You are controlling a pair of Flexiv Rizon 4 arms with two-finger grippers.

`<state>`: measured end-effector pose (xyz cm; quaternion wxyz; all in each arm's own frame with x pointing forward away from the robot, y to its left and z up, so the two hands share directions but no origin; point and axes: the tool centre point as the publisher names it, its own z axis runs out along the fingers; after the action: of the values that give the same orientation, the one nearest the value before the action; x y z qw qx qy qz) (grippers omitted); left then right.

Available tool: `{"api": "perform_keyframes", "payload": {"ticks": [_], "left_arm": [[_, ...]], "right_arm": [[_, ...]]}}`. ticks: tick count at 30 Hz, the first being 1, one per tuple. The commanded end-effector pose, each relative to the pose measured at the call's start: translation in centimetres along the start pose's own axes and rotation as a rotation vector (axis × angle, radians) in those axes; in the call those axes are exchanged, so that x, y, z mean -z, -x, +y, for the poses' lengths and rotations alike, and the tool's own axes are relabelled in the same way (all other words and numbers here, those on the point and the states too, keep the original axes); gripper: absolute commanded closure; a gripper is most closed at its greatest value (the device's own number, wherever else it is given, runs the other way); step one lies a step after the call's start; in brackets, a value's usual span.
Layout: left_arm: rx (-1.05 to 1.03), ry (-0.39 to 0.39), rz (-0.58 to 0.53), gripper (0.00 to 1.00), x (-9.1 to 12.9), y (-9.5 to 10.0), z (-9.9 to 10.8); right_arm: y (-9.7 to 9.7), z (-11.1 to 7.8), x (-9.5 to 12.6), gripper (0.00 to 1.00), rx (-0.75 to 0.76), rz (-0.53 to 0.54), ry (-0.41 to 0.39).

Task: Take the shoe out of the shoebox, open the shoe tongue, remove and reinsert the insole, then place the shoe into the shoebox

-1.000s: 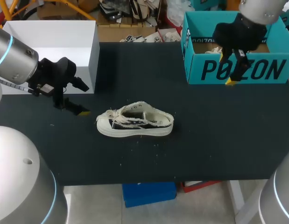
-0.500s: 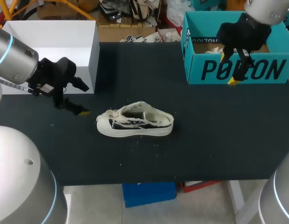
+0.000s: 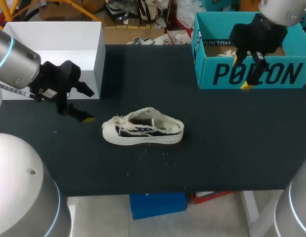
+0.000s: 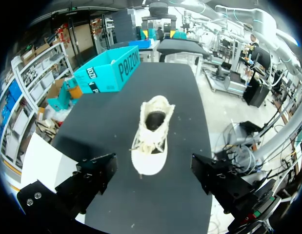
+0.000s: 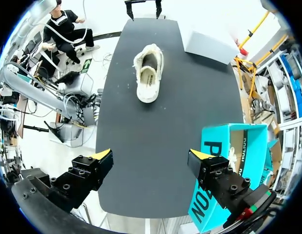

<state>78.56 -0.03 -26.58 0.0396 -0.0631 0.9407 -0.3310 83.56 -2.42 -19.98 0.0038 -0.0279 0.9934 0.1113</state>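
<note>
My left hand [image 3: 76,114] is near the left edge of the surface [image 3: 217,148], well above it, with its two fingers wide apart and nothing between them. In the left wrist view the shoe [image 4: 151,132] lies ahead of this hand [image 4: 155,180], with its toe towards it and a gap between them.

The shoe [image 3: 143,131] stands on its sole about in the middle of the surface, outside the shoebox [image 3: 251,74], with its toe towards the left edge. Its laces are loose.

The shoebox is open and stands at the far right corner. My right hand [image 3: 241,74] is over the front wall of the shoebox. Its fingers are also spread wide and it holds nothing. In the right wrist view one finger of this hand [image 5: 151,156] is above the shoebox [image 5: 224,146] and the other is above the bare surface.

A white box [image 3: 59,44] stands at the far left corner.
</note>
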Motion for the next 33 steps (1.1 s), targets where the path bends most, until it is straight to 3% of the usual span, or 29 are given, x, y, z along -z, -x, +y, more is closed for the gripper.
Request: {"api": "perform_keyframes", "payload": {"ticks": [1,17,30,33], "left_arm": [[-0.002,-0.002,-0.003,0.00,-0.2,0.0,0.1],[-0.002,-0.002,-0.003,0.00,-0.2,0.0,0.1],[-0.002,-0.002,-0.003,0.00,-0.2,0.0,0.1],[-0.002,-0.002,-0.003,0.00,-0.2,0.0,0.1]], "right_arm": [[-0.9,0.7,-1.7,0.00,0.013,-0.047,0.074],[-1.4,5.7,-6.9,0.00,0.030,-0.163,0.262],[-1.4,5.7,-6.9,0.00,0.030,-0.163,0.262],[-1.6,6.2,-8.0,0.00,0.026,-0.154,0.300]]}}
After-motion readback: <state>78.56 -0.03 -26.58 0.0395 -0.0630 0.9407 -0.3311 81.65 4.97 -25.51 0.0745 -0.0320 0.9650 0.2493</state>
